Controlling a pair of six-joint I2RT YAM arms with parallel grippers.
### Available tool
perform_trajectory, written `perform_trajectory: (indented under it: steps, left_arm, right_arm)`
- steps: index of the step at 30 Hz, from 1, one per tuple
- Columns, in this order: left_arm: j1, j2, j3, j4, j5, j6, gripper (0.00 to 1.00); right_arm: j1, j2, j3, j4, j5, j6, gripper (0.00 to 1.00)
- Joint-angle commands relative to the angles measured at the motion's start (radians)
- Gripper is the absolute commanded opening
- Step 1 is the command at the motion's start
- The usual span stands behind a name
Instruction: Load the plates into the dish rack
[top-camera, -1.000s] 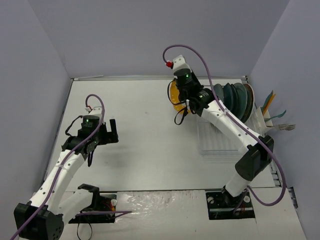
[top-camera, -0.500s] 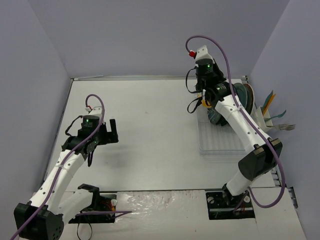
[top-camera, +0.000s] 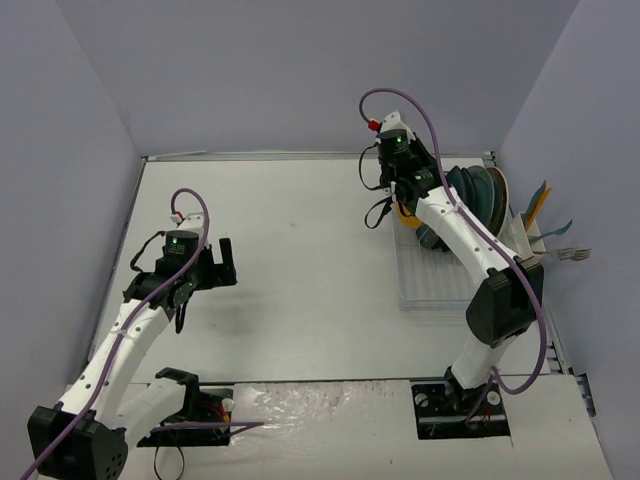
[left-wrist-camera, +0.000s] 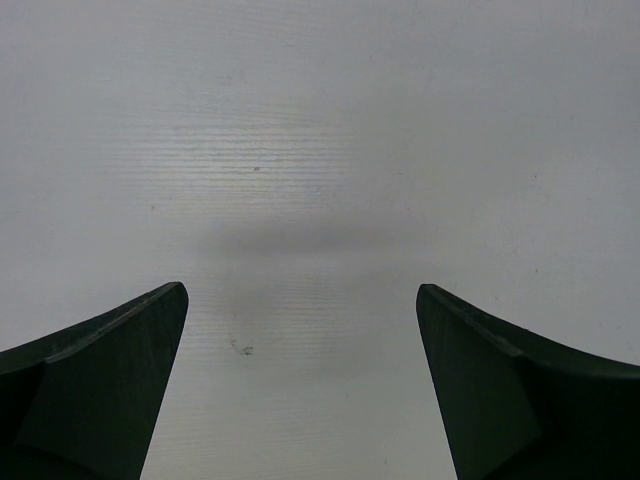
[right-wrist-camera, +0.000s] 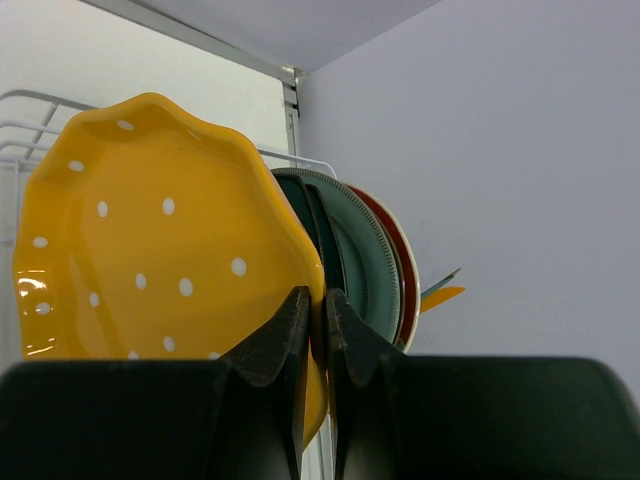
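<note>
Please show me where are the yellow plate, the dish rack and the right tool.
yellow plate (right-wrist-camera: 150, 250): right wrist view, on its dotted face.
dish rack (top-camera: 430, 285): top view, on its bare front rows.
right tool (right-wrist-camera: 318, 298): right wrist view, between the fingertips, shut on the plate's rim.

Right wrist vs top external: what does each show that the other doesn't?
Right wrist only: the right tool shut on the rim of the orange-yellow plate, plus the plate's white dots and wavy edge. Top external only: the left tool open over the table, the dish rack floor, and the utensils in its side holder. Both: the orange-yellow plate next to the other plates standing in the rack.
</note>
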Motion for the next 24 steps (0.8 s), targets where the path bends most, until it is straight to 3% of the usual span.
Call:
perform_trajectory:
  steps: [1,24]
  left_arm:
    - [0.008,-0.017,0.033,0.035,-0.005,0.024,0.97]
    - [0.008,-0.022,0.033,0.04,0.0,0.027,0.97]
  right_arm:
    - [-0.02,-0.025,0.024,0.13,0.117,-0.011,0.0]
    - [-0.023,-0.02,-0.071,0.161,0.157,-0.031,0.0]
